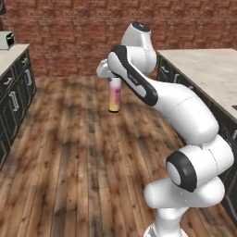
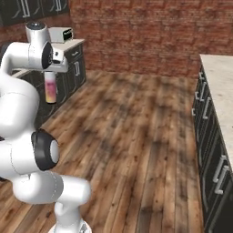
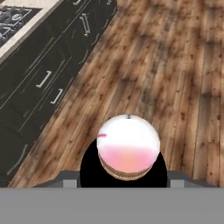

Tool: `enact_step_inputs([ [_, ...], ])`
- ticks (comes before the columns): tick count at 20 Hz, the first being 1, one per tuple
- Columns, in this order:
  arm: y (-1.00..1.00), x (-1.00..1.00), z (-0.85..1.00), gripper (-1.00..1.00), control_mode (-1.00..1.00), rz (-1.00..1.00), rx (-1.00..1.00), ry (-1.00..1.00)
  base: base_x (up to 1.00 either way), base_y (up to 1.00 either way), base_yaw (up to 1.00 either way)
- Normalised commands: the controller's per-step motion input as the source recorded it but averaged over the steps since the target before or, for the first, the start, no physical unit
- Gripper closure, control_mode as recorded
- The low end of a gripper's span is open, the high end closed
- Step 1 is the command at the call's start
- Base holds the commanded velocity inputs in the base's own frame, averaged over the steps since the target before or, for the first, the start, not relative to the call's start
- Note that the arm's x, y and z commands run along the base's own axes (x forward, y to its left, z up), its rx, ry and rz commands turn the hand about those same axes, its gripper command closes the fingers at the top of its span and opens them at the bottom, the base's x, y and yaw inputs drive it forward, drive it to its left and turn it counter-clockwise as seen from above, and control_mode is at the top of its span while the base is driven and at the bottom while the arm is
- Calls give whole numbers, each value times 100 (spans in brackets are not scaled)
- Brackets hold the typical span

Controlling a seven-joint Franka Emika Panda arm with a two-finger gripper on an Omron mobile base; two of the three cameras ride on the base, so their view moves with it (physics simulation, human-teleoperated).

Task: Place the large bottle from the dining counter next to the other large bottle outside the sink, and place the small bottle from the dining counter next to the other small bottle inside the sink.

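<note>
The large bottle (image 1: 114, 96), pink at the top and fading to yellow-orange below, hangs upright in the air over the wooden floor. My gripper (image 1: 114, 81) is shut on its top end, with the arm stretched forward. In the right base view the same bottle (image 2: 51, 89) hangs under the gripper (image 2: 51, 73), close to the dark cabinets on the left. The hand view looks down the bottle's length (image 3: 127, 153), with a round pale-pink end and a black ring around it. The sink, the other bottles and the dining counter are out of view.
Dark cabinets with a beige top (image 1: 11, 58) run along the left and carry a small appliance (image 1: 5, 40). A stove top (image 3: 13, 19) sits on that run. Another beige counter (image 1: 208, 69) on dark drawers lies to the right. Between them is open wooden floor (image 2: 136, 136), with a brick wall behind.
</note>
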Motion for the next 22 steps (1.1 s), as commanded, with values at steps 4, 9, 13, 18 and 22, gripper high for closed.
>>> enact_step_inputs([
  [4, 0, 0, 0, 100, 100, 0, 0, 0, 0, 0, -25],
  [9, 0, 0, 0, 100, 100, 0, 0, 0, 0, 0, -25],
  [13, 0, 0, 0, 100, 100, 0, 0, 0, 0, 0, -25],
  [18, 0, 0, 0, 100, 100, 0, 0, 0, 0, 0, -25],
  [22, 0, 0, 0, 100, 100, 0, 0, 0, 0, 0, -25],
])
